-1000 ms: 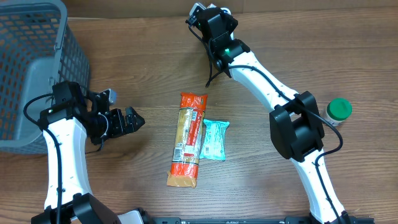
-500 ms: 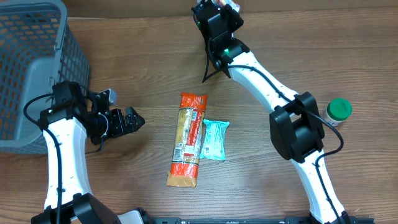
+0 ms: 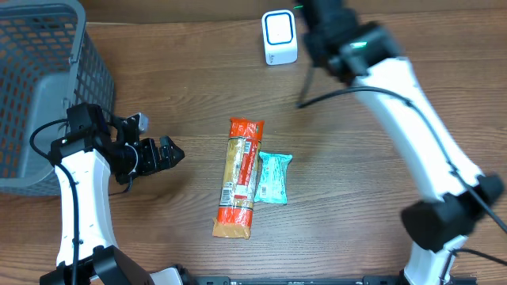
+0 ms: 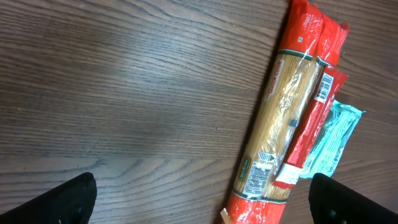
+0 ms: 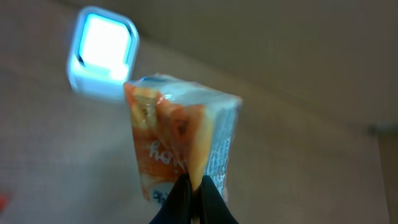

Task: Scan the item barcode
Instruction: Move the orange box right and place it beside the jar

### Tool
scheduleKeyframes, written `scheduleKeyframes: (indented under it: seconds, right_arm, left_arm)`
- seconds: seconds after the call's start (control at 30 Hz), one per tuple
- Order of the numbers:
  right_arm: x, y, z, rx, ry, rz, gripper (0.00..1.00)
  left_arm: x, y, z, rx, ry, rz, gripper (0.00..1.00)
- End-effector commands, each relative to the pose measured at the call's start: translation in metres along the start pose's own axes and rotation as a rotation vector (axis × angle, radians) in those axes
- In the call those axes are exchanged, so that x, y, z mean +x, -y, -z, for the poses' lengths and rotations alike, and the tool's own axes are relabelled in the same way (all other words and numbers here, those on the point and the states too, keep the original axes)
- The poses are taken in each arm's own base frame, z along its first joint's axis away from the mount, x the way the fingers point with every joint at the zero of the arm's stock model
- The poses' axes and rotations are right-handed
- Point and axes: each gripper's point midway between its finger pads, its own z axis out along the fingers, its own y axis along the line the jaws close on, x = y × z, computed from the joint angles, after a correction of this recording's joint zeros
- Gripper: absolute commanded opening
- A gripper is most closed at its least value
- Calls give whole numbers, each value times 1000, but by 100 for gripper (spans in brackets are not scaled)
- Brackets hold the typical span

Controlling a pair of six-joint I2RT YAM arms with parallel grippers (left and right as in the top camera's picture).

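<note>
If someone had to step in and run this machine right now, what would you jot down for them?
Right gripper: shut on a small orange-and-white packet, being carried up and away from the lit white scanner.
Left gripper: open, holding nothing, near the grey basket.
On the table: pasta pack and teal packet, side by side, not held.
Done: one packet has been up at the scanner.
Left: set it down on the right. Whether it has registered cannot be told from the pictures.

Even light overhead; right wrist view blurred, perhaps by motion, scanner (image 5: 101, 50) glaring.
</note>
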Motion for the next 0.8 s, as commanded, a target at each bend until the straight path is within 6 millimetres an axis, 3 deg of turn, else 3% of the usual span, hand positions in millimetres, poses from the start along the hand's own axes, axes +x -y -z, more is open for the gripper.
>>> scheduleKeyframes:
  seconds: [0.0, 0.03, 0.23, 0.5, 0.67, 0.77]
  right_arm:
    - [37, 9, -13, -109, -157, -103, 4]
    - [61, 14, -19, -137, -255, -124, 4]
    - [129, 46, -46, -183, -506, -239, 4]
    - [200, 82, -94, -126, -652, -396, 4]
    - [234, 85, -117, -103, -694, -466, 6]
    - [245, 82, -125, -100, -699, -472, 8]
  left_arm:
    - [0, 4, -2, 17, -4, -20, 99]
    - [0, 4, -2, 16, -3, -20, 99]
    - [0, 4, -2, 16, -3, -20, 100]
    - [0, 4, -2, 16, -3, -20, 100]
    - [0, 4, -2, 16, -3, -20, 99]
    - [0, 4, -2, 16, -3, -20, 100]
